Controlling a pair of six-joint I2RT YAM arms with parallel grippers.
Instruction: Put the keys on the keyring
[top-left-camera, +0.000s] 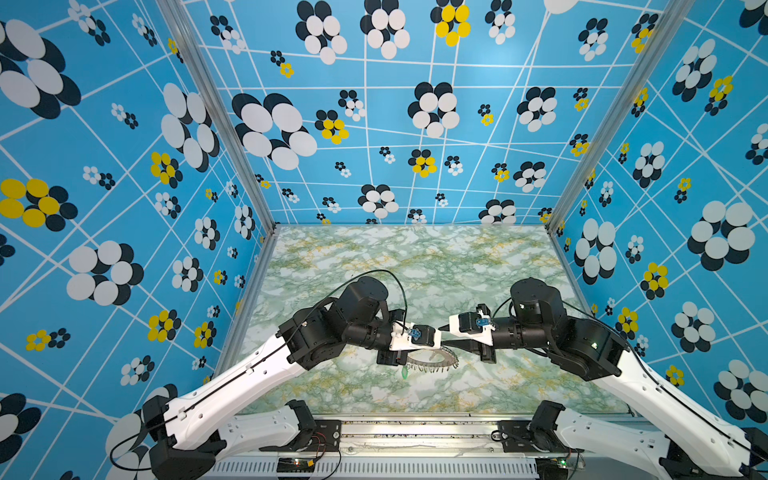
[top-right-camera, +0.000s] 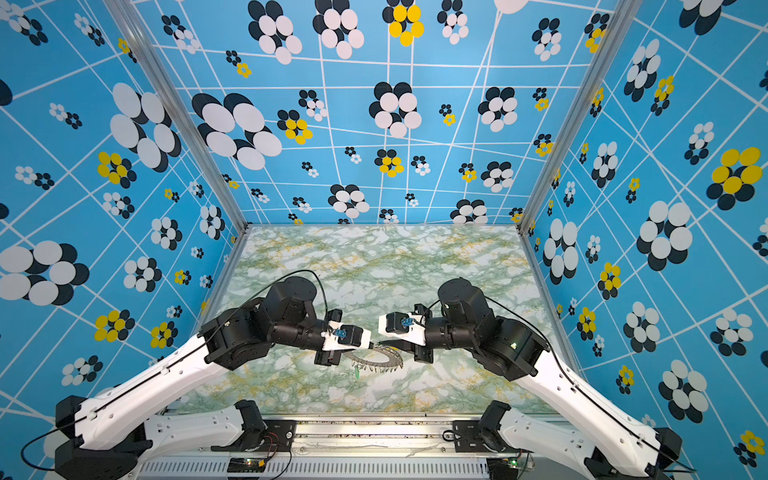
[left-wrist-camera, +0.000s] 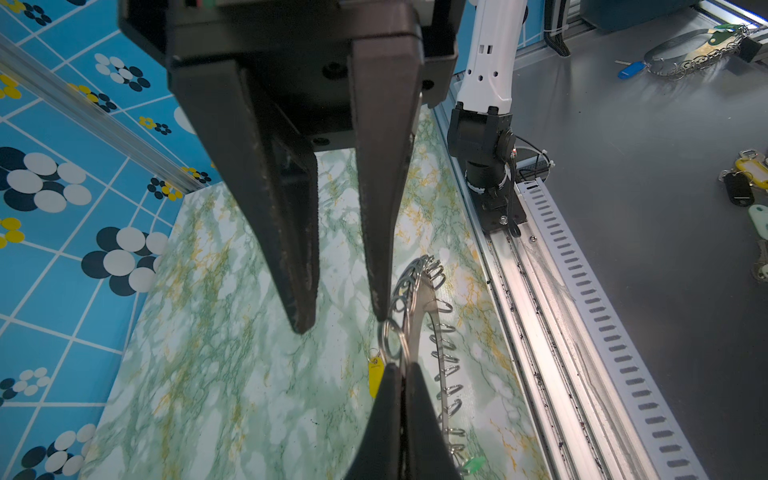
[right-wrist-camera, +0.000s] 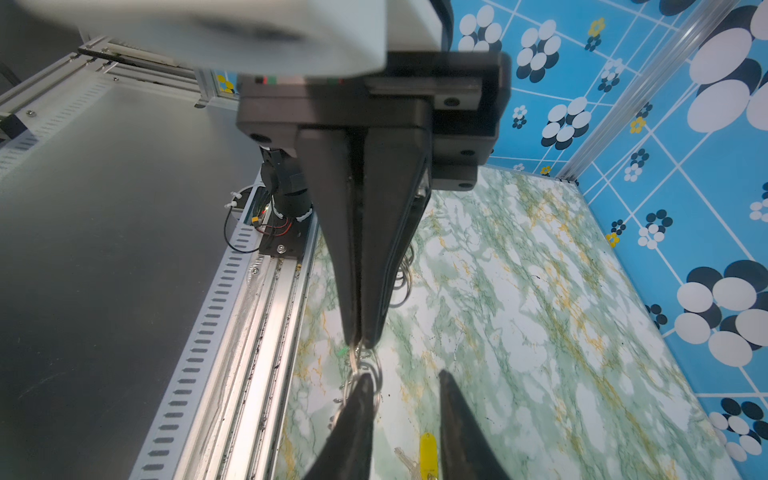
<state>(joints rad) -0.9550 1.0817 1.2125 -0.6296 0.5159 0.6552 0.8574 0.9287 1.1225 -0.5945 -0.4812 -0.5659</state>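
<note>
Left wrist view gives us the clearest read: the left tool (left-wrist-camera: 400, 370) is clamped tight on the rim of the keyring (left-wrist-camera: 419, 301), holding it on edge above the worktop (left-wrist-camera: 232, 374). The right tool (left-wrist-camera: 343, 324) faces it with a narrow gap between its fingers and nothing in them; one tip sits just beside a wire loop (left-wrist-camera: 390, 338) on the rim.

We judge the task about half done. The green key (top-left-camera: 404, 372) seems to hang from the ring's lower edge, so we count it as on, though we cannot make out the link itself. The yellow key (right-wrist-camera: 428, 451) lies loose on the worktop under the right tool, apart from the ring, and has yet to be threaded.

We see no containers on the worktop.
</note>
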